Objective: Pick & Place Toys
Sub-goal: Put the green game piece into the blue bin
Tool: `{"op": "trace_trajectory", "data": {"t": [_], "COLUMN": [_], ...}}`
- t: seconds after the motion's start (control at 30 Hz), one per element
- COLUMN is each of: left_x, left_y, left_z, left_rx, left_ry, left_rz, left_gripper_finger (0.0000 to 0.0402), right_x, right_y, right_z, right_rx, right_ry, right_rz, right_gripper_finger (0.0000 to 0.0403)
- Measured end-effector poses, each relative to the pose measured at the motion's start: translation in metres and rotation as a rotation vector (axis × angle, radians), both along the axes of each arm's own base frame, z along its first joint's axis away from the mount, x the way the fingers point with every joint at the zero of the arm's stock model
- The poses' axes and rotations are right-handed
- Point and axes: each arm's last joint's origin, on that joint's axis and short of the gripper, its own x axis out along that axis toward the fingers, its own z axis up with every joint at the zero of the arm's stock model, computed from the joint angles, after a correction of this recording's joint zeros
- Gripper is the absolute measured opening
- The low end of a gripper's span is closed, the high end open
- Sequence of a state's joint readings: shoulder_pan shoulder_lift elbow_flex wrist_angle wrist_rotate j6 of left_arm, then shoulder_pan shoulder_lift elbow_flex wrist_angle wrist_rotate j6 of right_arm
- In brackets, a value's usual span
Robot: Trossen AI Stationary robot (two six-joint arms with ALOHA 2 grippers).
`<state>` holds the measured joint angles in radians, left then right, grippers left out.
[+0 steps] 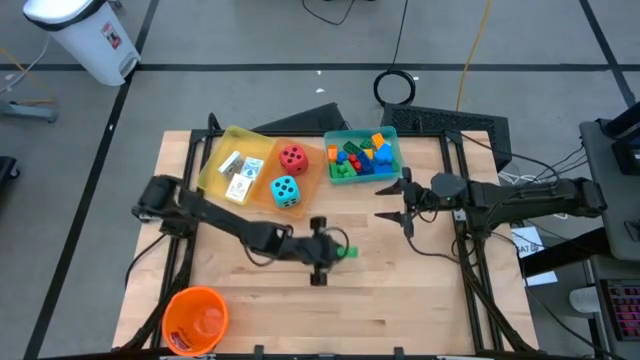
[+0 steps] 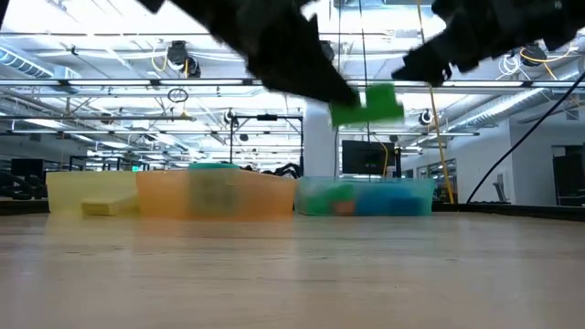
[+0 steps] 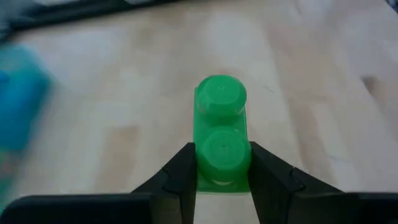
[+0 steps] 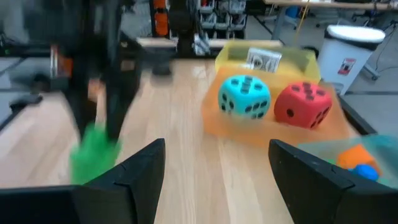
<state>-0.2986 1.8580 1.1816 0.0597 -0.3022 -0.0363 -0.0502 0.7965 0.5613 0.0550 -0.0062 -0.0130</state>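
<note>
- Your left gripper is pinching a green brick between its two fingers; the brick has two round studs, and the fingers press on the nearer one.
- In the level view across the table you see the green brick held up in the air, clear of the wooden table.
- From above, that gripper sits near the middle of the table, in front of the trays.
- Your right gripper hovers in front of the teal tray with its fingers spread and nothing between them.
- The teal tray holds a pile of small bricks in mixed colours.
- The red die and the cyan die sit in the orange tray, next to each other.
- White cards lie in the yellow tray.
- An orange bucket stands at the table's front left corner.
</note>
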Motion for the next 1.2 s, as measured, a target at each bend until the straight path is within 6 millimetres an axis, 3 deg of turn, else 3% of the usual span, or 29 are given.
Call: {"op": "trace_trajectory", "data": {"t": [0.1,0.2,0.33,0.47,0.7,0.97,1.2], "left_x": [-0.007,-0.012,-0.012,-0.008,-0.005,-0.005,-0.005], "left_y": [0.014,0.028,0.045,0.058,0.066,0.063,0.062], "left_z": [0.03,0.047,0.047,0.039,0.039,0.039,0.039], "left_rx": [-0.002,-0.008,-0.016,-0.054,-0.093,-0.105,-0.161], "left_ry": [-0.061,-0.087,-0.059,-0.017,-0.042,-0.039,-0.039], "left_rz": [0.047,0.08,0.119,0.135,0.162,0.156,0.151], "left_gripper_finger": [0.0115,0.0115,0.0115,0.0115,0.0115,0.0115,0.0115], "right_x": [-0.002,-0.004,-0.009,-0.001,0.025,0.054,0.076], "right_y": [0.001,0.001,0.002,0.002,0.005,0.02,0.028], "right_z": [-0.019,-0.042,-0.069,-0.083,-0.085,-0.09,-0.093], "right_rx": [-0.024,-0.024,0.002,0.007,-0.012,0.0,0.004], "right_ry": [-0.009,-0.101,-0.196,-0.13,-0.117,-0.159,-0.146], "right_rz": [0.029,0.03,0.048,0.05,0.078,0.228,0.257], "right_gripper_finger": [0.0254,0.0255,0.0273,0.0305,0.0322,0.0303,0.0284]}}
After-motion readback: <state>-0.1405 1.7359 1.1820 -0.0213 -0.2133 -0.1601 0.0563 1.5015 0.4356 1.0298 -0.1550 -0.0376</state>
